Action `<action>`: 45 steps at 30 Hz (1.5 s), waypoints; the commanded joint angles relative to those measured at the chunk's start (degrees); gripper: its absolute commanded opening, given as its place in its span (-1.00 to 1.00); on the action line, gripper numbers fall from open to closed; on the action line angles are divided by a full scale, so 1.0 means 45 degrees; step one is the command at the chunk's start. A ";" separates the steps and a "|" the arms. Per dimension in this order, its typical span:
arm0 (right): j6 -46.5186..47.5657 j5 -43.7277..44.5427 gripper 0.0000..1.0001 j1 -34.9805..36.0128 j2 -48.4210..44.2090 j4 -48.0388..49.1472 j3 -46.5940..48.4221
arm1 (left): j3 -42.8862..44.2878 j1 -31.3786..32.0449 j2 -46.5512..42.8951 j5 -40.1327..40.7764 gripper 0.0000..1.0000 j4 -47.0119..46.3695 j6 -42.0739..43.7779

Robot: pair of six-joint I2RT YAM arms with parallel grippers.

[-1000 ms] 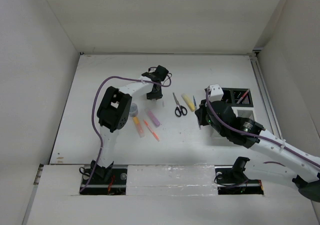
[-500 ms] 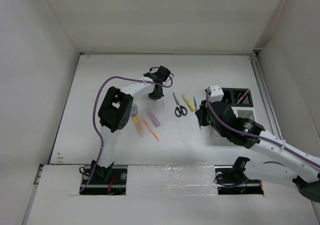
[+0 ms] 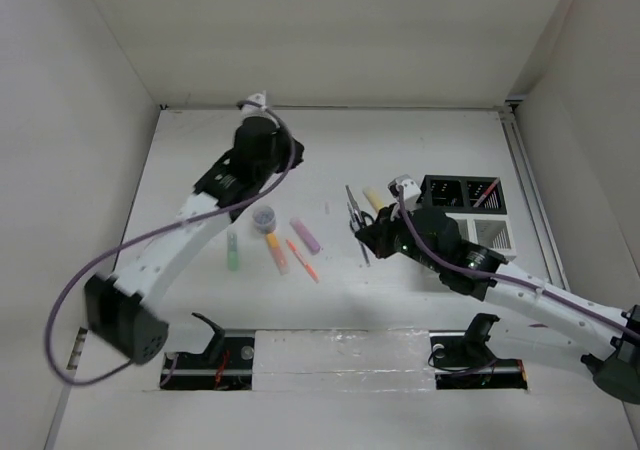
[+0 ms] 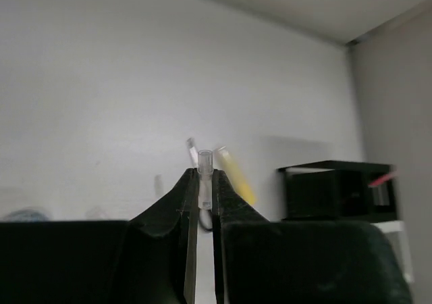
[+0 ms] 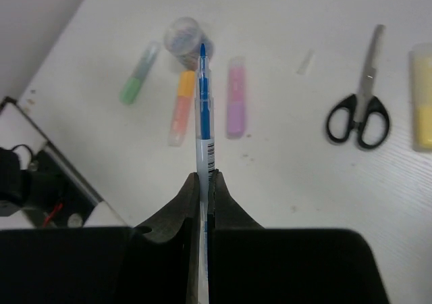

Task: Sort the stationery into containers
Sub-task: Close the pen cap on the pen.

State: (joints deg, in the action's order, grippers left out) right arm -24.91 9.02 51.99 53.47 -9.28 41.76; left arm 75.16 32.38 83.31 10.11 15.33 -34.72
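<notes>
My right gripper (image 3: pixel 365 232) is shut on the thin blue pen (image 5: pixel 202 108) and holds it above the table, left of the organizer (image 3: pixel 470 232). My left gripper (image 3: pixel 283 155) is raised and shut on a small clear cap (image 4: pixel 205 165). On the table lie a green marker (image 3: pixel 232 252), the round clear tub (image 3: pixel 265 216), an orange marker (image 3: pixel 277 253), a thin red pen (image 3: pixel 303 260), a purple marker (image 3: pixel 306 235), black-handled scissors (image 5: pixel 361 111) and a yellow marker (image 3: pixel 375 200). Another red pen (image 3: pixel 487 192) stands in a black compartment.
A second clear cap (image 5: pixel 307 61) lies on the table between the purple marker and the scissors. The walls enclose the table at the back and on both sides. The arm bases and a taped strip (image 3: pixel 340 350) are at the near edge.
My right gripper has kept hold of the blue pen in the air and moved left. My left arm has swung up and to the left, uncovering the green marker.
</notes>
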 commanded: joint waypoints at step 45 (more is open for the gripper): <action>-0.0989 -0.3957 -1.00 0.0225 0.3820 0.7824 0.2732 | -0.5900 -0.0008 -0.8767 -0.3301 -1.00 -0.7040 0.0606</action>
State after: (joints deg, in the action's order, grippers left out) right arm -29.82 -9.39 53.28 72.25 23.57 51.86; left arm 48.56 32.16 45.01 -4.49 -12.64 -32.95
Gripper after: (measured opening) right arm 0.054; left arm 0.040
